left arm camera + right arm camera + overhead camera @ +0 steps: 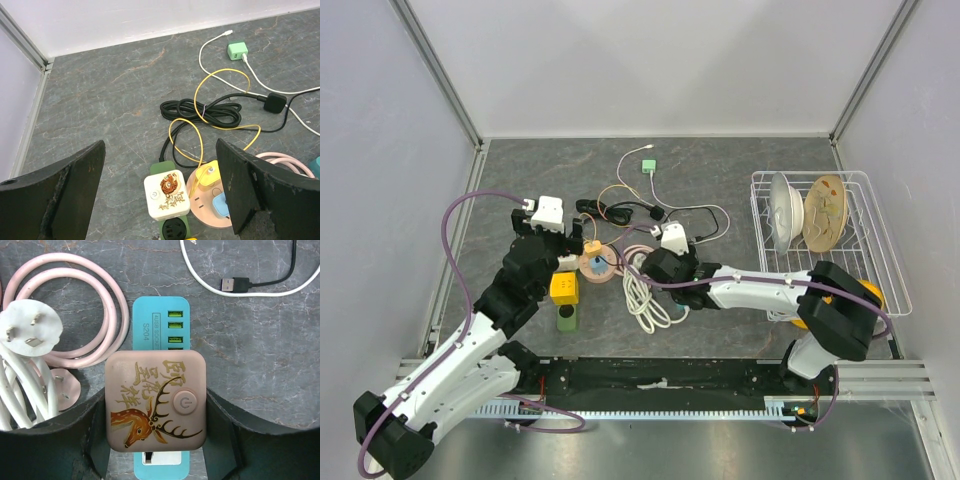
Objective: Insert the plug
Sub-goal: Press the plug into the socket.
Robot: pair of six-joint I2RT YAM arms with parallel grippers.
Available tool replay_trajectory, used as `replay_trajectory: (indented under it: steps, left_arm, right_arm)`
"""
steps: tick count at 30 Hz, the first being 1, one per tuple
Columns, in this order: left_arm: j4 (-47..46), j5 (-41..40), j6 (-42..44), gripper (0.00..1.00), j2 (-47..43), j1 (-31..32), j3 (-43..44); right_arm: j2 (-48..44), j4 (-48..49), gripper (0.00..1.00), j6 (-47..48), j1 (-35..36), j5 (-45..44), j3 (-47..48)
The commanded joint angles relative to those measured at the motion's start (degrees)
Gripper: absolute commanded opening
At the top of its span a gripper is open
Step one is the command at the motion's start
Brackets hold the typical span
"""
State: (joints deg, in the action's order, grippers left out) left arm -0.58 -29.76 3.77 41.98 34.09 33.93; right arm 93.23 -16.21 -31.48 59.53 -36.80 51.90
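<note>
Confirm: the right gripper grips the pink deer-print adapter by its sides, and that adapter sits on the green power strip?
Wrong strip. In the right wrist view the right gripper does grip the pink deer-print adapter, but it sits on the teal power strip. The green power strip carries the white tiger-print adapter.

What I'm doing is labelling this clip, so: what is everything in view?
pink cube plug: one, pink, on the blue strip
blue strip: one, blue, centre
white cube plug: one, white, on the green strip
green strip: one, green, left
yellow cube: one, yellow, on the green strip
round socket: one, pink, centre
charger: one, green, far centre
black cord: one, black, centre
white cord coil: one, white, centre
pink cord: one, pink, centre
rack: one, white, right
plates: two, white and beige, racked
left gripper: one, black, open over white cube plug
right gripper: one, black, gripping pink cube plug
</note>
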Motion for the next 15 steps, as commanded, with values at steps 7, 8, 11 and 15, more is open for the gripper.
replay_trajectory:
  steps: [7, 8, 11, 15]
  left_arm:
    - [-3.1, -0.8, 0.9, 0.97, -0.6, -0.3, -0.4]
    - [-3.0, -0.8, 0.6, 0.97, -0.5, -0.3, -0.4]
    - [-2.9, -0.4, 0.4, 0.97, -0.5, -0.3, -0.3]
    - [-2.6, 0.0, -0.3, 0.97, -0.4, -0.2, -0.2]
  right_arm:
    - [4.2, -6.5, 0.0, -8.6, 1.0, 18.2, -13.9]
    - [3.9, -6.5, 0.0, -8.6, 1.0, 17.7, -13.8]
    - [1.8, -7.0, 0.15, -7.9, 1.0, 15.8, -12.2]
    - [-1.1, -9.0, 0.51, -6.9, 1.0, 13.3, -7.7]
